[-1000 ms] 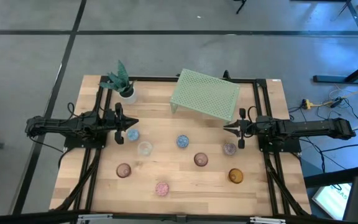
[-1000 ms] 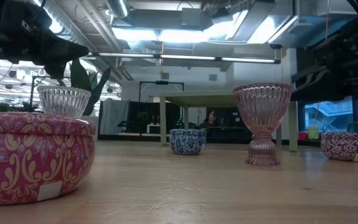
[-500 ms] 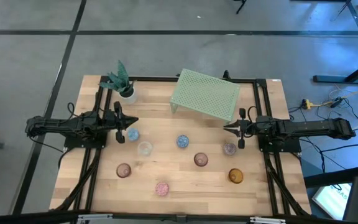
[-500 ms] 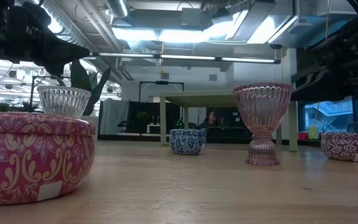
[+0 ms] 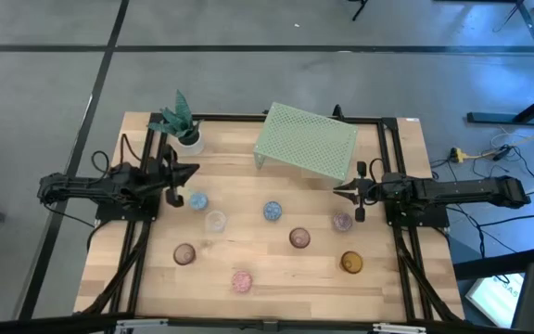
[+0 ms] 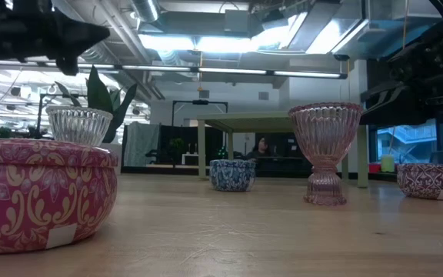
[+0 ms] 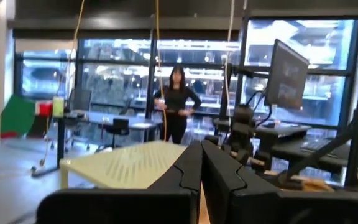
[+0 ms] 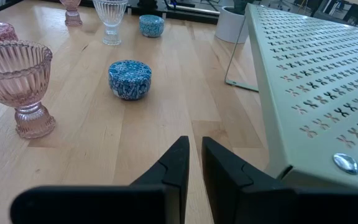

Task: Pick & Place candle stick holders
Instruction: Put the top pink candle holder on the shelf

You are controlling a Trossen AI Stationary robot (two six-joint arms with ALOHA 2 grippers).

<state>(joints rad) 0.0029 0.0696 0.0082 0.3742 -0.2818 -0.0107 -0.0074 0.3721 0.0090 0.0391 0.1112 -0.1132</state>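
The left gripper (image 5: 193, 170) is closed and holds nothing. It hangs in the air to the left of the green rack (image 5: 306, 141), near the little plant pot (image 5: 189, 141).

Eight candle stick holders sit on the wood counter (image 5: 276, 269), all in front of the green rack. The light blue cup (image 5: 198, 200) is far to the left of the rack, just under the left gripper. The clear cup (image 5: 215, 221) is beside it. The brownish cup (image 5: 184, 254) is farther out front, to the left. The pink cup (image 5: 241, 280) is farthest from the rack. The dark blue cup (image 5: 273, 211) is nearest the rack. The pink glass cup (image 5: 299, 238) stands a bit in front of it. The purple cup (image 5: 342, 222) and the amber cup (image 5: 351, 263) are on the right side.

The right gripper (image 5: 338, 190) is almost shut and holds nothing. It sits by the right end of the rack, near the purple cup.
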